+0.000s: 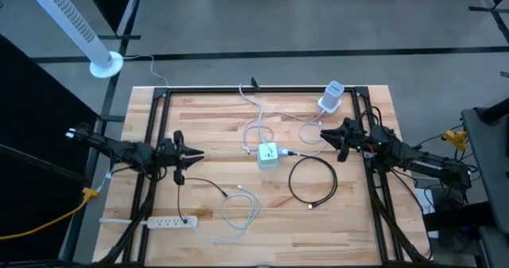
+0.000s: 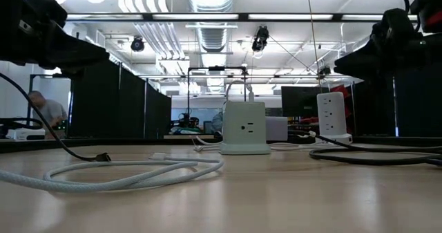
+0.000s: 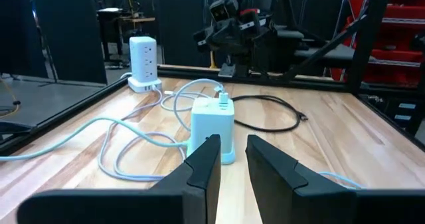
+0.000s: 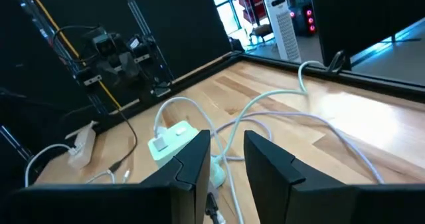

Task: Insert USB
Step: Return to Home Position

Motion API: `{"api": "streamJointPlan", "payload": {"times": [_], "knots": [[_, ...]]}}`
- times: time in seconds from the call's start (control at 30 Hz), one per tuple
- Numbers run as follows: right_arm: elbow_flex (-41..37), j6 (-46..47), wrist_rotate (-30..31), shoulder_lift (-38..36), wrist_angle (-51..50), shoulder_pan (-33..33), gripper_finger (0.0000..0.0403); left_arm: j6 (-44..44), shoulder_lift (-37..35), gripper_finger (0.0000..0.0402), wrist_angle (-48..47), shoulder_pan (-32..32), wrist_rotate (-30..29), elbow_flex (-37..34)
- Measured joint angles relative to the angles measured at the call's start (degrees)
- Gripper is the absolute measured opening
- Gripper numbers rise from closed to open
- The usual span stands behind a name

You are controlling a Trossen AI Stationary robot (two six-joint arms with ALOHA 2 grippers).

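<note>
- Left gripper (image 1: 195,157): hovers over the left edge of the pale wooden plank surface (image 1: 358,228), pointing inward. Its wrist view shows the jaws released with nothing between them.
- Right gripper (image 1: 324,136): hangs near the right edge, facing its partner. Its jaws are likewise parted and empty.
- Mint-green cube outlet (image 1: 268,154): stands upright at the centre of the surface, between the two grippers. A white plug sits in its top, and white cables (image 1: 256,129) loop toward the far edge.
- Thick black USB cable (image 1: 312,180): lies in a loose ring between the cube and the right edge. One end meets the cube's right side; the other lies free toward the near edge.
- White power strip (image 1: 171,221): lies flat at the near-left corner. A thin black lead (image 1: 182,198) reaches its right end; whether it is seated cannot be told.
- White tower outlet (image 1: 332,97): stands at the far edge, toward the right corner.
- Reading: both arms sit well apart from every cable with empty jaws, which suits a withdrawal to rest; the plugging appears complete.
</note>
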Motion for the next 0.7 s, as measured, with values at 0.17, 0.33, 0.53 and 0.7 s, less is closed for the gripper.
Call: {"api": "streamJointPlan", "payload": {"times": [0.17,0.33,0.53,0.7], "knots": [[0.02,0.02,1.4,-4.23,-0.25,3.46,0.0082,0.01,0.24,0.0064,0.0,0.0,0.01,-0.02],[-0.01,0.02,1.56,-4.63,2.1,7.02,0.008,0.02,-5.67,0.0064,0.13,0.07,0.0,-0.02],[-0.01,0.02,1.7,-4.68,1.79,13.71,0.0066,0.02,-8.23,0.0064,1.22,0.33,-0.3,-0.02],[-0.01,0.02,1.63,-4.69,0.34,19.44,0.0053,0.02,-8.23,0.0064,-0.03,0.37,-0.31,-0.02]]}}
